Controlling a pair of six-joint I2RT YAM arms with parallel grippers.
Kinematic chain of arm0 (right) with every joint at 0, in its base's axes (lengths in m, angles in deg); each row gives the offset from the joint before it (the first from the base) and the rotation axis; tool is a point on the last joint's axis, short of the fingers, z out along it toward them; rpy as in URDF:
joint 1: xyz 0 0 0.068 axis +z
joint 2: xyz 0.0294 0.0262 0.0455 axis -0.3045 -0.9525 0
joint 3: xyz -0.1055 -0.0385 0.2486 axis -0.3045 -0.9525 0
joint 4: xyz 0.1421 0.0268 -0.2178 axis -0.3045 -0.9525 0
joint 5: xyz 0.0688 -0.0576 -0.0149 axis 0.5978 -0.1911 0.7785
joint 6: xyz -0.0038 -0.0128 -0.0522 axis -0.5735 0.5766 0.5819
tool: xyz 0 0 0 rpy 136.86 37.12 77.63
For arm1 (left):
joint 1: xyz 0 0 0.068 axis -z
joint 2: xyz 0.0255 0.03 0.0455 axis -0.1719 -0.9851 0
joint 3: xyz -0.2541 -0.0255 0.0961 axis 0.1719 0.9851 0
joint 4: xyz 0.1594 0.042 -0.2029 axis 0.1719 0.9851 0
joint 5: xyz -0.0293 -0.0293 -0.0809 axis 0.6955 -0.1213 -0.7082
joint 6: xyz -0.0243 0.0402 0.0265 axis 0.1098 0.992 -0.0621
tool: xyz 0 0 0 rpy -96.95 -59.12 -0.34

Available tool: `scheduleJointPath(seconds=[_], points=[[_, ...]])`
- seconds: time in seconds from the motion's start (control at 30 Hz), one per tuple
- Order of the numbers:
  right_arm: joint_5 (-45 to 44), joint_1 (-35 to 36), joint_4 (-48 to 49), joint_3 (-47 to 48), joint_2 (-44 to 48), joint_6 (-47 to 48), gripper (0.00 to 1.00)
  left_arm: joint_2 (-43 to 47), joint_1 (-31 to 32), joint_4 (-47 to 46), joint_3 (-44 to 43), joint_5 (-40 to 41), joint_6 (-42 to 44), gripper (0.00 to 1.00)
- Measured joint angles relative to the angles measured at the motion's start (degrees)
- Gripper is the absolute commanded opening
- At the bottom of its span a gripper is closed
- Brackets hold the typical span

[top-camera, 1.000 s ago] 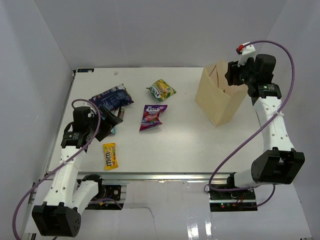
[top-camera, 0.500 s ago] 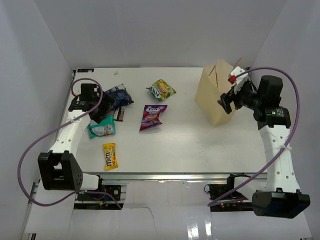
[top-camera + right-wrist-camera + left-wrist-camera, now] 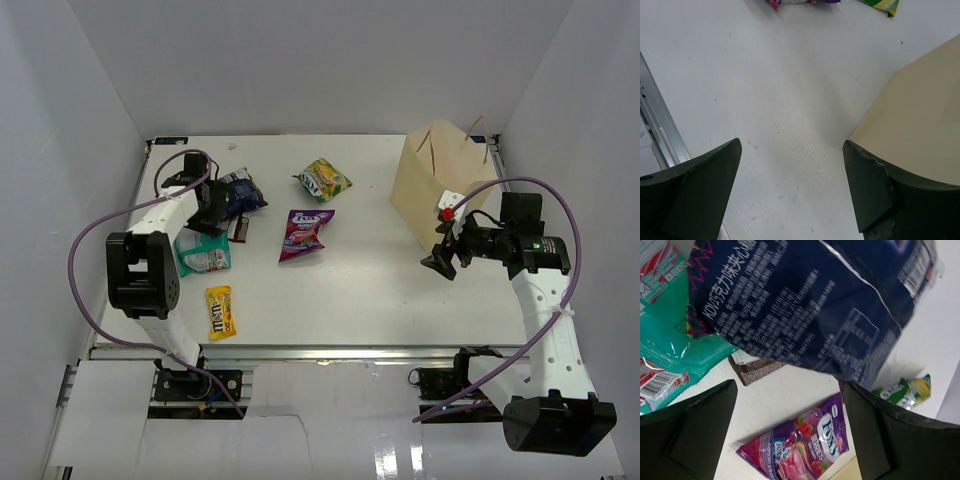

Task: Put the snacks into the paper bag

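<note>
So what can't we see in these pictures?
- Bag inside: top view, its own walls hide it.
- Brown packet: left wrist view, the blue packet covers most of it.
- Teal packet: left wrist view, cut off by the left edge.
- Purple packet and green packet: right wrist view, cut off by the top edge.

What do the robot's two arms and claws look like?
Both the left arm and right arm are slim white tubes joined by boxy black joints, each with a looping purple cable. The left claw and right claw have two broad black fingers; a small red-and-white tag sits by the right claw.
</note>
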Motion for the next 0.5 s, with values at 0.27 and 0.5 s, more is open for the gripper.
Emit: scheduleJointPath(seconds=[0.27,0.5], points=[[2.9,0.0,-1.2,-0.7,-0.7,2.6,0.88,-6.8,-1.7,0.0,-2.4,1.7,-3.0,0.98],[4.1,0.0,-1.6,-1.7,-1.8,3.6,0.88,-8.4,-6.8,-3.8,-2.3,-1.5,-2.1,0.75]])
